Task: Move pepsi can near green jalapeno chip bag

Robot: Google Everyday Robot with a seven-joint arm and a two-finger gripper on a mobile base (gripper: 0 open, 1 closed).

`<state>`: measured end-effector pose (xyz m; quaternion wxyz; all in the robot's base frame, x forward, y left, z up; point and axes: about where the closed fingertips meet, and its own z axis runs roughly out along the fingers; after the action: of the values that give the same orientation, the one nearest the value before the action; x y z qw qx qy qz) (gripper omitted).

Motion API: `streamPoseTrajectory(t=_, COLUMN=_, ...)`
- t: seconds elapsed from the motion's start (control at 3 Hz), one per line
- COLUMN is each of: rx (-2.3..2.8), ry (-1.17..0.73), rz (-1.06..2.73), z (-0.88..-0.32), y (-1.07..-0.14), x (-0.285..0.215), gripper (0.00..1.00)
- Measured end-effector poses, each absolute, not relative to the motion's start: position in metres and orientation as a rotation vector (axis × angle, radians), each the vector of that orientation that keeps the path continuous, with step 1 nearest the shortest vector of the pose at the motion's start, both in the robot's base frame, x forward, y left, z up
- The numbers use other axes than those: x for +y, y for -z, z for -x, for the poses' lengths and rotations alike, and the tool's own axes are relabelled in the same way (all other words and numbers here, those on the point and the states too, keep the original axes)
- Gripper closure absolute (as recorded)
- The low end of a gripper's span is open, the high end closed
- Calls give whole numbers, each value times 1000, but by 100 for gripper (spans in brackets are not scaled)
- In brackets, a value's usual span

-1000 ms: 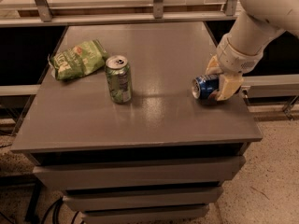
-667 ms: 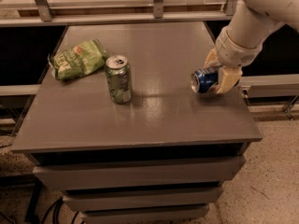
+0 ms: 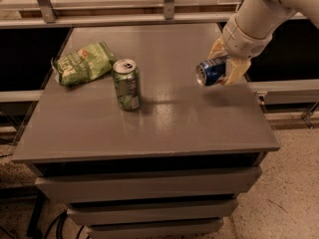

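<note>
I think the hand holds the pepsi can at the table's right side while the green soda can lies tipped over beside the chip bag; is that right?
Not quite: in the camera view the green soda can stands upright beside the chip bag, not tipped over. The hand holds the pepsi can at the table's right side.

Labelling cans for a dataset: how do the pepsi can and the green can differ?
Colour: the pepsi can is blue; the green can is green. Pose: the pepsi can is tipped sideways; the green can stands upright. Support: the hand grips the pepsi can above the table's right side; the green can rests on it. Both are soda cans.
</note>
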<state>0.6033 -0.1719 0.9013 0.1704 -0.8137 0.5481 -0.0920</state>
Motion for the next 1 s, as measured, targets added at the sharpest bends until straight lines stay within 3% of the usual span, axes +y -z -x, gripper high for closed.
streamPoseTrajectory(t=1.0, rx=1301, ry=295, rz=2360, z=-635, y=-927, x=-130, gripper=100)
